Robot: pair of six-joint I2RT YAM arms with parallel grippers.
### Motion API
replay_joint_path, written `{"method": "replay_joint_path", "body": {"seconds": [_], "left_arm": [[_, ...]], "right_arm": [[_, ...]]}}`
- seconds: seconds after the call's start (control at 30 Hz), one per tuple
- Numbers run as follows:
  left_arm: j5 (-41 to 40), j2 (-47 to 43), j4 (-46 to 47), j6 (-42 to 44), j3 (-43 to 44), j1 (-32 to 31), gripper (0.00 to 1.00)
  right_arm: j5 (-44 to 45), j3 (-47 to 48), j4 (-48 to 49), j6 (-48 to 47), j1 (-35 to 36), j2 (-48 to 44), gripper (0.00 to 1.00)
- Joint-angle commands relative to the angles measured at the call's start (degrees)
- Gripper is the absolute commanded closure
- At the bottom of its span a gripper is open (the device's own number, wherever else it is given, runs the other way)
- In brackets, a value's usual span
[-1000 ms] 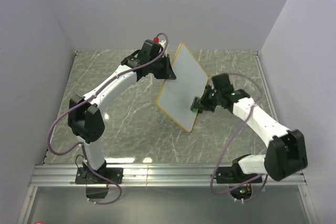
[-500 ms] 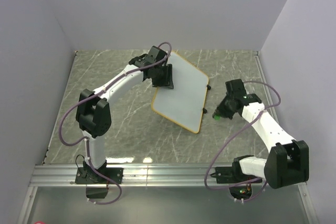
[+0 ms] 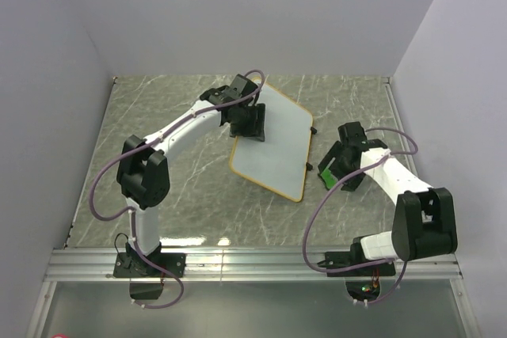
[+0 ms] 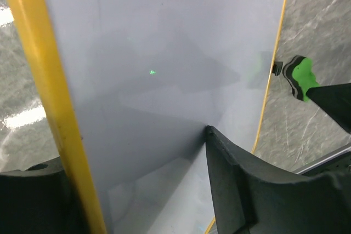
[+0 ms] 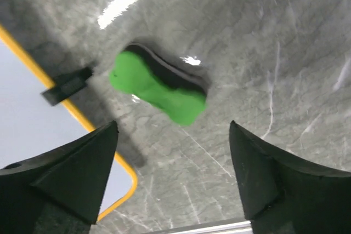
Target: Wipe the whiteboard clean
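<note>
As you looked from above, the whiteboard (image 3: 273,144) sat unmarked on the tabletop (image 3: 174,180). Left wrist: left jaws gaped around its rim. Right wrist: right jaws gaped above the green eraser (image 5: 159,89); erasing seemed finished.

Whiteboard (image 3: 277,148): showing smooth white face, yellow rim.
Surface (image 3: 152,121): looking like grey veined stone, glossy, reflecting light.
Eraser (image 5: 156,89): showing matt green top over black layer.
Fingers (image 5: 71,173): looking matt black, plastic-like.

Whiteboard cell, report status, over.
Left gripper open, jaws astride whiteboard rim. Right gripper open above green eraser on table. Board unmarked. No obstruction seen.
</note>
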Motion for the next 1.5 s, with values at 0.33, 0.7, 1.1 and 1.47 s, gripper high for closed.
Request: {"method": "replay_joint_path", "body": {"seconds": [0.33,0.7,1.1,1.47], "left_arm": [[-7.91,-3.09,-9.17,-0.83,5.30,-1.10,0.26],[-16.96,-8.96,-8.39,-3.46,8.65,1.35,0.05],[-18.41,-42.00,11.35,-6.54,-20.07,24.37,0.01],[-16.02,-48.44,11.39,-6.01,-25.28,26.58,0.01]], "right_arm": [[-3.26,11.63,-4.94,-1.77,-0.34,-8.31,0.00],[-11.88,12.18,1.71,-6.34,-0.25,-22.54,0.00],[-18.30,4.53,17.19,-1.70,-0.17,-36.44,0.00],[-14.61,-0.57,22.22,1.22,-0.25,-43.12,0.00]]}}
